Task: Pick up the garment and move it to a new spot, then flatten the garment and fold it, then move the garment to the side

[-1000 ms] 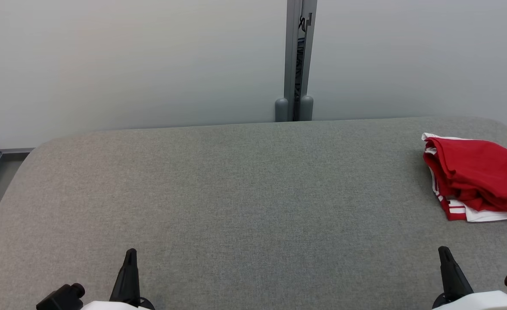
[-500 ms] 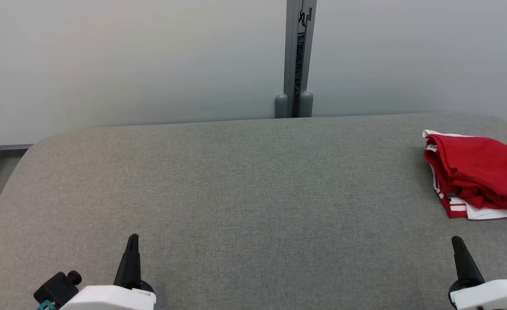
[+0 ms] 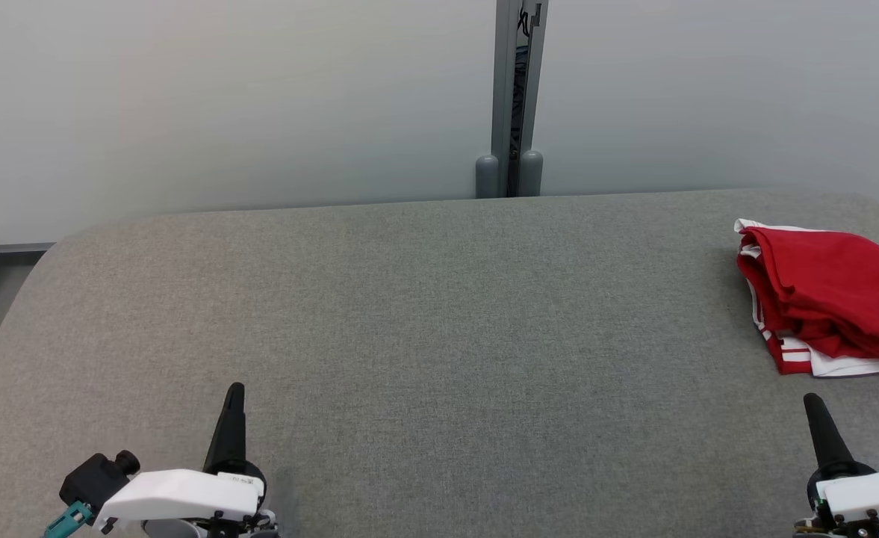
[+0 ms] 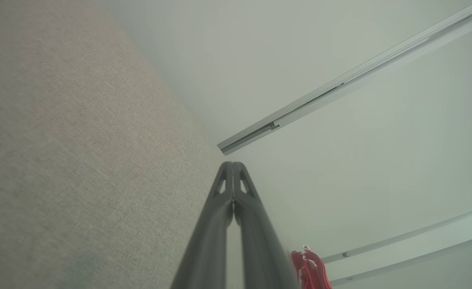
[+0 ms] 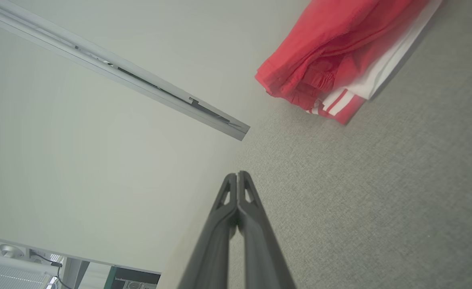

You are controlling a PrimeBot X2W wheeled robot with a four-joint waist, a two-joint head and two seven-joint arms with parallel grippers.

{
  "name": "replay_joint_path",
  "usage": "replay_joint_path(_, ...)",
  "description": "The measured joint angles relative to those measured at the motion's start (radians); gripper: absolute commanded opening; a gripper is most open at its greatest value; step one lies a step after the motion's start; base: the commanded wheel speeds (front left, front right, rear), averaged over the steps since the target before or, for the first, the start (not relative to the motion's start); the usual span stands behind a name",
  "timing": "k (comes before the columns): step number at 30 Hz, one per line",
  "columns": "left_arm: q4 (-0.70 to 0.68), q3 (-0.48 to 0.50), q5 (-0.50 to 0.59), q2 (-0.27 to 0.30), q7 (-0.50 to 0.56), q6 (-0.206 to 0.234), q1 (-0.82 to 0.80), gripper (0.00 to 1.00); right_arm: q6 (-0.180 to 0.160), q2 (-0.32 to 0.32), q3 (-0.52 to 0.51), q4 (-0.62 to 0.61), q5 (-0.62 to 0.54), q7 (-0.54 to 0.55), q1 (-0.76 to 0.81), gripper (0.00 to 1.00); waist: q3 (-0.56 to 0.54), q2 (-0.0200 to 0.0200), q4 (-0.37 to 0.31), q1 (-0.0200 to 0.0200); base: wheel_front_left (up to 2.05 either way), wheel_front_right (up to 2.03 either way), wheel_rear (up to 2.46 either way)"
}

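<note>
Currently both tools are clenched on nothing: left gripper (image 3: 234, 390) and right gripper (image 3: 813, 401), long dark fingers pressed together, sit over the near side of the grey fabric-covered table (image 3: 439, 314). The red garment with white striped trim (image 3: 827, 291) lies in a layered, slightly rumpled bundle at the table's right edge, near the right gripper at its 12 o'clock and well apart from the left at 2–3 o'clock. Step undecided: this fits a bundle awaiting pickup, or one folded and set aside. No next move is settled.
</note>
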Motion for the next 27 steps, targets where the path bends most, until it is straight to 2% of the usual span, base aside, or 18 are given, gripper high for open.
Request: replay_joint_path(27, 0.033, -0.012, -0.253, 0.001, 0.041, -0.030, -0.090, 0.00, 0.000, -0.001, -0.096, 0.012, 0.247, 0.097, -0.047, 0.00, 0.026, 0.0000, -0.003, 0.0000, 0.00, 0.00, 0.00)
